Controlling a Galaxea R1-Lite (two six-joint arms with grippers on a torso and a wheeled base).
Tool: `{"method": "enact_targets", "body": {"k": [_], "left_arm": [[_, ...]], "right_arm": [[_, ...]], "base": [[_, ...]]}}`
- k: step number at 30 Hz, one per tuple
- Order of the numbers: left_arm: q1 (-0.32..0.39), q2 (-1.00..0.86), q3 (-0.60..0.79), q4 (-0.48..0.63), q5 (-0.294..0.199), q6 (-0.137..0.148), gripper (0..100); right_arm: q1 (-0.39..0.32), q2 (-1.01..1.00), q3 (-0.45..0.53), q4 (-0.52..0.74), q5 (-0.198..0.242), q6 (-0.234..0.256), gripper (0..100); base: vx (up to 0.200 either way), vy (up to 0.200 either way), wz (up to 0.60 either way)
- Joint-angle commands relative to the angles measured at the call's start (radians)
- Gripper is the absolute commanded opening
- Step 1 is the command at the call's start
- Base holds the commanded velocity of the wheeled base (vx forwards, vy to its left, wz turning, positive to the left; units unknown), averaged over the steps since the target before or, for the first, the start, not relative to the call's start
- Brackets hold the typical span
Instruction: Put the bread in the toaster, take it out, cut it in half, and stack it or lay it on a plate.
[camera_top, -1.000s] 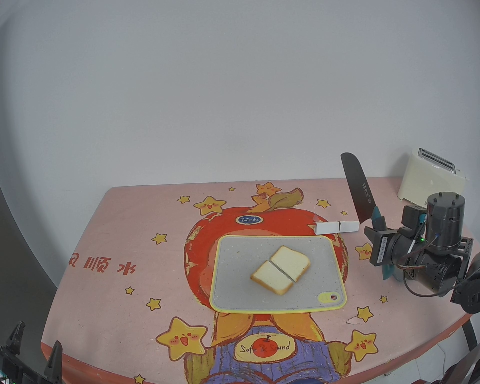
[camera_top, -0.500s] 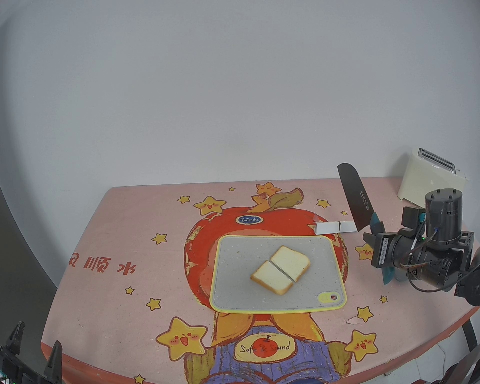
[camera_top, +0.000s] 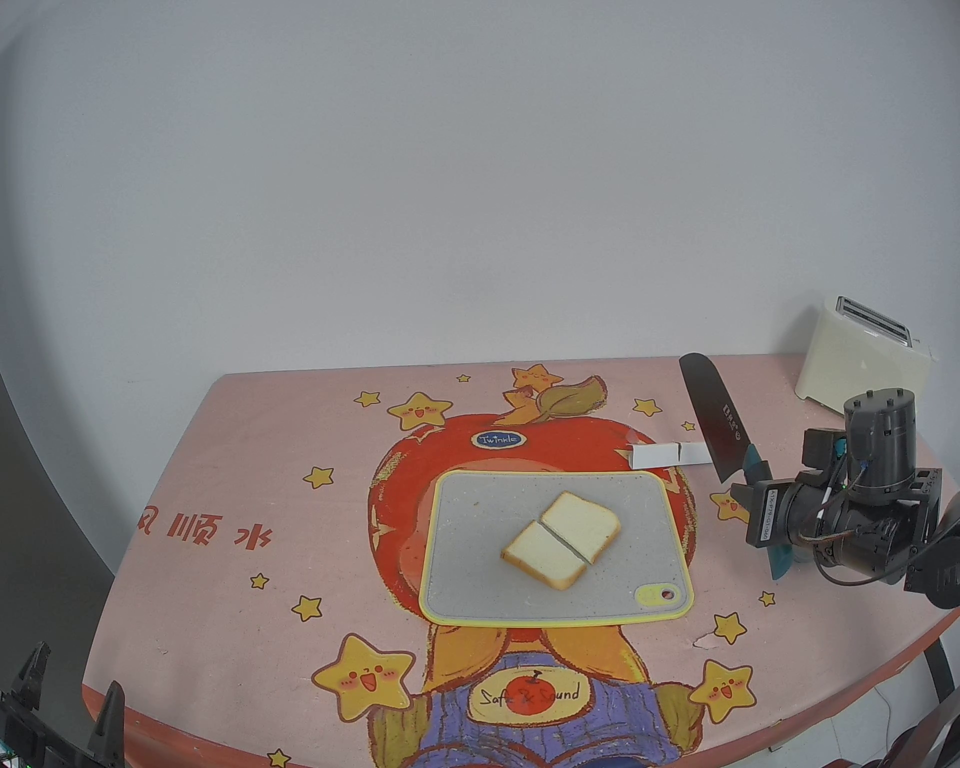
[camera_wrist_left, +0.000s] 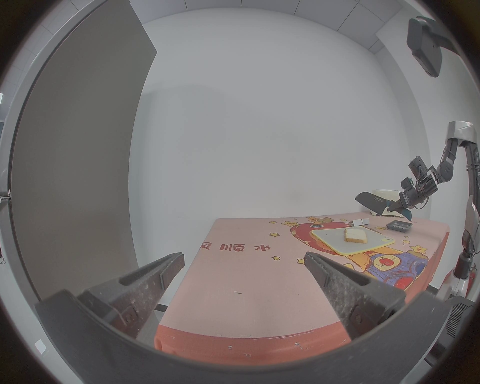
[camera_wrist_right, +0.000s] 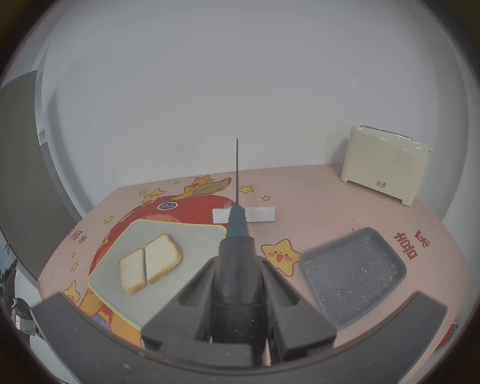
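Two bread halves (camera_top: 561, 540) lie cut on the board (camera_top: 470, 585); at three o'clock our right gripper (camera_top: 765, 508) clamps the knife (camera_top: 718, 410) blade-up, likely keeping clear.

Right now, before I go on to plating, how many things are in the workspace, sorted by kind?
Bread halves: 2
Cutting board: 1
Knife: 1
Toaster: 1
Grey tray: 1
White strip: 1
Total: 7
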Motion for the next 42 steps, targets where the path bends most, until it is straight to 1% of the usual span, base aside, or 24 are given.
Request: {"method": "enact_targets", "body": {"k": [1,21,42], "left_arm": [[0.001,-0.01,0.018,0.0,0.0,-0.001,100],[0.001,-0.01,0.018,-0.001,0.0,-0.001,100],[0.001,-0.01,0.018,-0.001,0.0,0.001,100]], "right_arm": [[0.0,0.024,0.005,-0.001,0.0,0.0,0],[0.003,0.095,0.012,-0.015,0.0,0.004,0],[0.007,0.112,0.022,-0.015,-0.002,-0.002,0]], "base": [[0.0,0.0,0.0],[0.0,0.0,0.0],[0.0,0.0,0.0]]}}
